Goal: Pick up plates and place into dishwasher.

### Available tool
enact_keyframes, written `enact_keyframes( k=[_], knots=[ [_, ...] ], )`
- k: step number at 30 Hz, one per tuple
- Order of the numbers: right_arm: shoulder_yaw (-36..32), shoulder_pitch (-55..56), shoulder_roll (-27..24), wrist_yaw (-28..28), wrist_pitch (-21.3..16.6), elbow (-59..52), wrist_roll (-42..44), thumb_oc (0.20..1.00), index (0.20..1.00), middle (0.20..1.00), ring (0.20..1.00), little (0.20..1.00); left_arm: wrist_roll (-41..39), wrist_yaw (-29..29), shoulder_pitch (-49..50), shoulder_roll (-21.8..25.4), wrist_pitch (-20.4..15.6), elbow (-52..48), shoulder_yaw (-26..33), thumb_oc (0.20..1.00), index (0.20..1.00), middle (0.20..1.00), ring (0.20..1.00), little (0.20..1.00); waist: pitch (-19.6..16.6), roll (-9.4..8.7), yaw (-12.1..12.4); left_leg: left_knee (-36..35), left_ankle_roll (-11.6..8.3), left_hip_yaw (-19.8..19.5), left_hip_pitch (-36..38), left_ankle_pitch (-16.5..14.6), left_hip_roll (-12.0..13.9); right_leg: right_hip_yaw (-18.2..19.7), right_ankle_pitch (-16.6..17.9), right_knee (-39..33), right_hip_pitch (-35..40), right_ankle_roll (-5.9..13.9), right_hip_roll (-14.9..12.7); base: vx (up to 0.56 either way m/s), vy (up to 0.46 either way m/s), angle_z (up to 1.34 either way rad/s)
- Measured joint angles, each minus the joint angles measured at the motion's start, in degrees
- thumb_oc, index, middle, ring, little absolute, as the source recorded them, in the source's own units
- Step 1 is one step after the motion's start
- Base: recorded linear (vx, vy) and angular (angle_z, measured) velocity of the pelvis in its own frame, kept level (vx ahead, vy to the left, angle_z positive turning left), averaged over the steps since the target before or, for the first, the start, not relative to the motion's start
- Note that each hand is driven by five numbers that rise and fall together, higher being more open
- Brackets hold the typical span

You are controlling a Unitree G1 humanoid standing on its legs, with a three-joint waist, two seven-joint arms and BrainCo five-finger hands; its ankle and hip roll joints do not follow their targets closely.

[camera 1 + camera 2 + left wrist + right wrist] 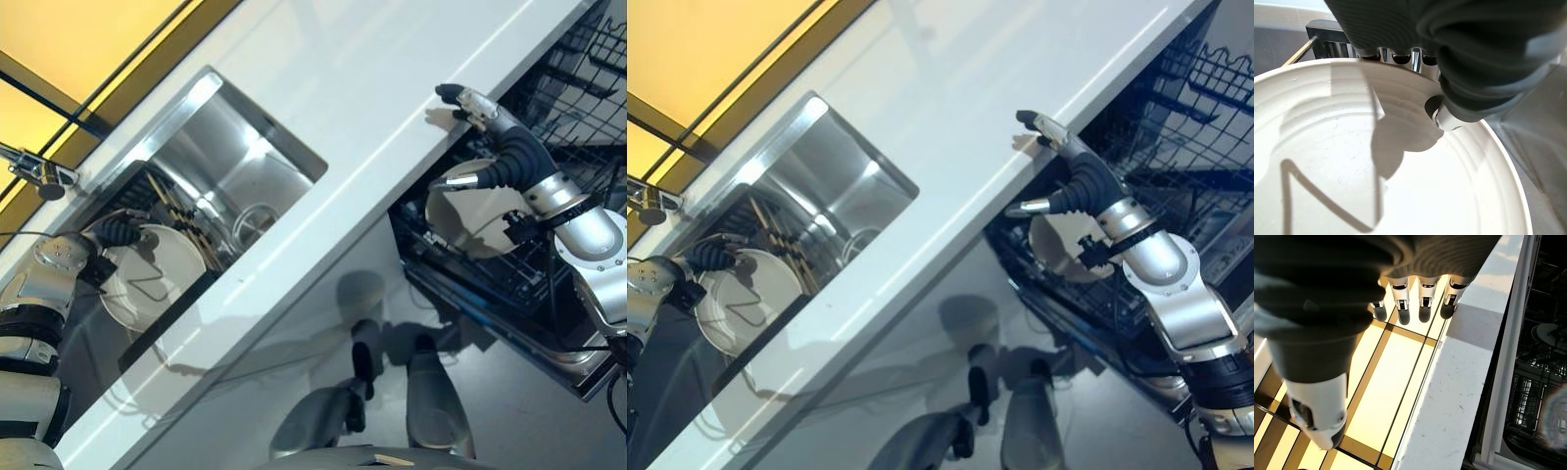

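A white plate (162,279) stands on edge at the near end of the sink (245,147). My left hand (116,233) is shut on its upper rim; in the left wrist view the thumb (1449,120) presses on the plate's face (1352,171) and the fingers curl behind the rim. My right hand (490,127) hovers open at the counter's edge above the open dishwasher, fingers (1400,298) straight and holding nothing. A second white plate (460,220) stands in the dishwasher's lower rack just below that hand.
The white counter (372,98) runs between the sink and the dishwasher. A dark slotted drying rack (181,211) sits in the sink beside the held plate. The faucet (39,176) stands at the far left. Dark wire racks (578,78) line the dishwasher.
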Motion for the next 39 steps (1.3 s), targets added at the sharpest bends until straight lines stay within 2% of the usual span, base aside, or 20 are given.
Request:
enact_keyframes(
  k=[7, 11, 15, 23, 27, 31, 33, 39],
  knots=[
    [0.01, 4.52, 0.87, -1.33, -0.68, 1.69, 0.05, 1.0, 1.0, 1.0, 1.0, 1.0, 0.02, -0.21, 3.77, 0.86, 0.62, -3.78, 0.19, 0.2, 0.2, 0.2, 0.2, 0.2, -2.77, -0.18, 0.21, -0.98, -0.02, -1.44, 2.19, -0.01, 0.51, -1.55, -0.22, -1.91, 3.1, 0.12, 0.24, 0.01, -0.136, 0.09],
    [-0.03, 6.83, 2.05, -2.63, -0.98, 2.45, 0.05, 1.0, 1.0, 1.0, 1.0, 1.0, 0.21, -0.19, 6.69, 1.84, 0.72, -6.09, 2.8, 0.2, 0.2, 0.2, 0.2, 0.2, -3.77, -0.44, 1.16, -1.65, -0.22, -1.82, 3.69, -0.12, 1.13, -1.98, -0.18, -3.25, 4.99, 0.0, 0.84, -0.01, -0.177, 0.03],
    [0.38, 8.39, 3.18, -4.11, -1.09, 2.82, 0.46, 1.0, 1.0, 1.0, 1.0, 1.0, 0.6, -0.65, 7.85, 3.14, 1.3, -6.58, 3.63, 0.2, 0.2, 0.2, 0.2, 0.2, -6.45, -0.75, 2.06, -1.76, -0.62, -3.21, 4.04, -0.26, 1.61, -3.25, -0.18, -4.69, 6.54, -0.35, 1.14, -0.03, -0.205, 0.15],
    [1.6, 8.83, 7.16, -9.53, -2.57, 4.37, 1.17, 1.0, 1.0, 1.0, 1.0, 1.0, 3.09, 0.89, 10.18, 9.74, 0.59, -8.99, 5.13, 0.2, 0.2, 0.2, 0.2, 0.2, -9.33, -3.24, 6.18, -1.88, -1.51, -5.07, 5.67, -0.8, 2.83, -5.09, 0.23, -7.67, 10.08, -1.06, 2.29, -0.04, -0.183, 0.11],
    [2.91, 9.49, 8.28, -11.8, -3.14, 4.39, 1.2, 1.0, 1.0, 1.0, 1.0, 1.0, 3.73, 9.06, 15.65, 10.35, -1.3, -11.53, 11.93, 0.2, 0.2, 0.2, 0.2, 0.2, -10.62, -4.23, 7.38, -2.12, -1.78, -6.16, 6.03, -0.98, 3.17, -6.29, 0.45, -9.33, 11.58, -1.36, 2.65, -0.06, -0.166, 0.12],
    [3.34, 12.48, 10.05, -13.86, -3.94, 4.51, 1.17, 1.0, 1.0, 1.0, 1.0, 1.0, 5.23, 21.88, 22.21, 10.19, -4.99, -15.49, 18.7, 0.2, 0.2, 0.2, 0.2, 0.2, -12.3, -6.29, 9.33, -2.12, -2.17, -7.35, 6.01, -1.24, 3.69, -7.31, 0.85, -11.3, 12.78, -1.71, 3.17, -0.06, -0.139, 0.12],
    [3.35, 13.59, 11.81, -14.84, -4.34, 4.7, 1.1, 1.0, 1.0, 1.0, 1.0, 1.0, 5.3, 28.86, 25.7, 8.29, -7.12, -19.25, 22.8, 0.2, 0.2, 0.2, 0.2, 0.2, -12.92, -7.4, 10.24, -2.15, -2.29, -7.67, 6.0, -1.33, 3.83, -7.78, 0.96, -12.12, 13.34, -1.77, 3.29, -0.03, -0.105, 0.11],
    [3.4, 15.54, 15.98, -16.94, -4.82, 4.74, 0.61, 1.0, 1.0, 1.0, 1.0, 1.0, 7.7, 44.57, 28.65, -0.01, -9.61, -26.15, 25.24, 0.2, 0.2, 0.2, 0.2, 0.2, -14.24, -9.72, 13.16, -2.92, -2.33, -8.34, 6.91, -1.38, 4.16, -8.41, 2.26, -15.71, 15.76, -1.72, 3.8, 0.0, -0.068, 0.06]
  ],
)
